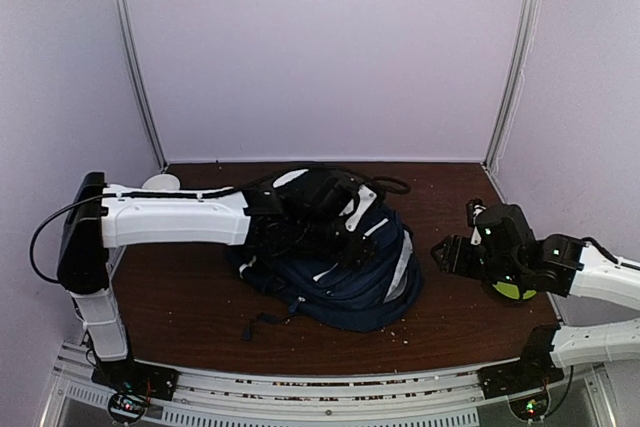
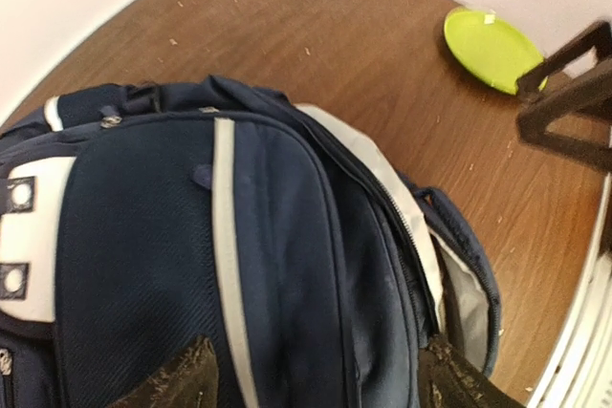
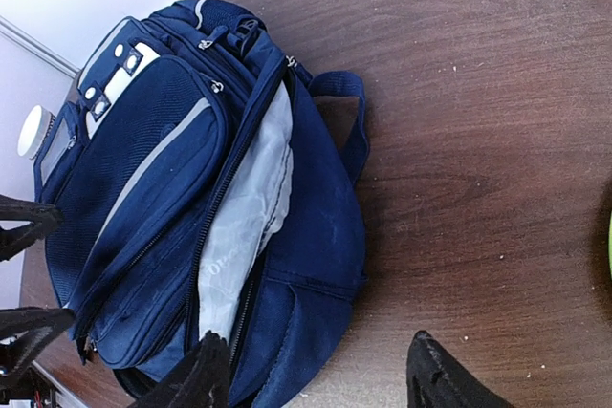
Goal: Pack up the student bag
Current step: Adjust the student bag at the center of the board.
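The student bag (image 1: 345, 272), a navy backpack with white stripe trim, lies on its back mid-table. Its main zip gapes and shows light grey lining (image 3: 251, 203). My left gripper (image 1: 335, 215) hovers just over the bag's top, open. In the left wrist view the left gripper (image 2: 316, 384) has its fingertips (image 2: 177, 379) spread wide over the front pocket of the bag (image 2: 143, 265), and nothing is pinched. My right gripper (image 1: 452, 252) stands open to the right of the bag. In the right wrist view this right gripper (image 3: 316, 379) is above the bag's lower corner (image 3: 306, 293) and bare table.
A lime-green disc (image 1: 515, 290) lies on the table under the right arm; the same disc (image 2: 492, 45) shows in the left wrist view. A white round lid (image 1: 160, 183) sits at the back left. Pale walls close in the brown table (image 1: 470, 332) on three sides.
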Robot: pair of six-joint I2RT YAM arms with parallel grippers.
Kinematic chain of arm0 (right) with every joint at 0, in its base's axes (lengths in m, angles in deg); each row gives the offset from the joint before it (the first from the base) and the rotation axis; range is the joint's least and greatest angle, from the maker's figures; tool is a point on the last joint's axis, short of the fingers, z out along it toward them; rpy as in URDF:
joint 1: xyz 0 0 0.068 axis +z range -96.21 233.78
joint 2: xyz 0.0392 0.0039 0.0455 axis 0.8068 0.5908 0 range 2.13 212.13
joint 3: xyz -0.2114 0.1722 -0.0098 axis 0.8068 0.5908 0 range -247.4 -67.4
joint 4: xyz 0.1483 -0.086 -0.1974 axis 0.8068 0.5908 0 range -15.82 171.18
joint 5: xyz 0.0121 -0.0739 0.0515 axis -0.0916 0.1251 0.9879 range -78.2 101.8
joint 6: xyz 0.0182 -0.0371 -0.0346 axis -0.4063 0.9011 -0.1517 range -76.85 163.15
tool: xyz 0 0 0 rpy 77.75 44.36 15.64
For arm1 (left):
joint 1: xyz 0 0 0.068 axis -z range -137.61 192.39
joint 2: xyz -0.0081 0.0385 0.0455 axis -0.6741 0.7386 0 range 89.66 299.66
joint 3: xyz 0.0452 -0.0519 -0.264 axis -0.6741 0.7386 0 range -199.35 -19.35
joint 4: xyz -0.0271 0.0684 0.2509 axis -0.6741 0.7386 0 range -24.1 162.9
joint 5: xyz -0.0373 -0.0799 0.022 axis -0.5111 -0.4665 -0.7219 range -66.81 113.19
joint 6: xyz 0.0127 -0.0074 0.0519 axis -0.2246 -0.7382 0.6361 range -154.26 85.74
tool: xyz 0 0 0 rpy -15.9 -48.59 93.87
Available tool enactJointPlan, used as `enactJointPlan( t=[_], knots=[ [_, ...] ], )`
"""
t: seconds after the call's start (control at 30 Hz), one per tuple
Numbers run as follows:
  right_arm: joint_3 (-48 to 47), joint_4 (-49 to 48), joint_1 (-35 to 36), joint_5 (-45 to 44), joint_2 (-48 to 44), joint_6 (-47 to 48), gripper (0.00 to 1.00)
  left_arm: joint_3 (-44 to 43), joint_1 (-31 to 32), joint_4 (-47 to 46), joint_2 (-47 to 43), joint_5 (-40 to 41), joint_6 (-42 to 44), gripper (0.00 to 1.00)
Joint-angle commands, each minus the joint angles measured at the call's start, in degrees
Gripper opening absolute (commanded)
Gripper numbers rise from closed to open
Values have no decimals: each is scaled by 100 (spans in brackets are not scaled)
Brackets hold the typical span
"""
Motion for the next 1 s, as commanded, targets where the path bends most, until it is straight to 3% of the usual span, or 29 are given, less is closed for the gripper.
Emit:
enactJointPlan(
  t=[0.0, 0.2, 0.33, 0.43, 0.6, 0.97],
  knots=[
    [177, -151, -51, -136, -278, -96, 63, -793, 51, 784, 638, 157, 498, 74],
    [254, -164, -60, -68, -452, -113, 63, -1663, 51, 1370, 1500, 433, 661, 75],
    [330, -282, -59, 28, -498, -149, 63, -1805, 42, 1460, 1697, 904, 629, 69],
    [458, -585, -60, 250, -482, -203, 63, -1805, 14, 1455, 1699, 1228, 565, 51],
    [401, -993, -60, 512, -162, -375, 61, -1666, -37, 1377, 1565, 1481, 431, 0],
    [-894, -564, -8, 333, 1619, -151, 59, -1115, -37, 729, 1101, 1124, 126, 0]
  ],
)
